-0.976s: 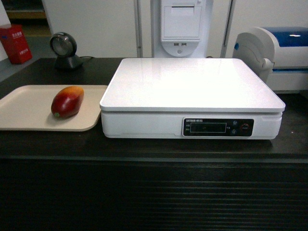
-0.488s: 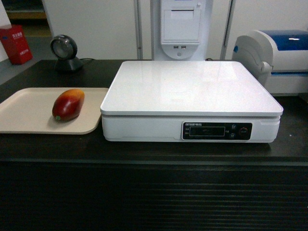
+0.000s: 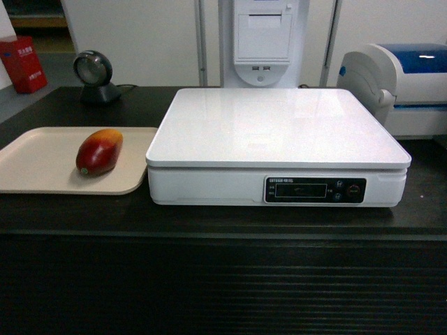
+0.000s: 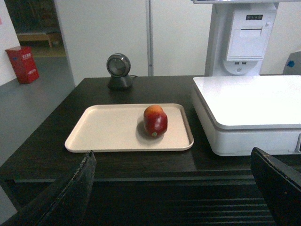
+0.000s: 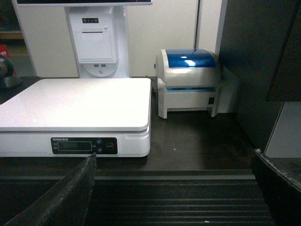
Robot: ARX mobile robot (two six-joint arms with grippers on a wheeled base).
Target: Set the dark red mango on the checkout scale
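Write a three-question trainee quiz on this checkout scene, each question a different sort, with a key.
1. True or false: the dark red mango lies on the scale.
2. The beige tray sits on which side of the scale in the head view? A) left B) right C) behind
3. Fill in: the left gripper stands ____ and holds nothing.

Key: 1 false, it lies on the tray; 2 A; 3 open.

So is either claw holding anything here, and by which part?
Nothing is held. Both claws are open and empty; the dark red mango lies untouched on the beige tray.
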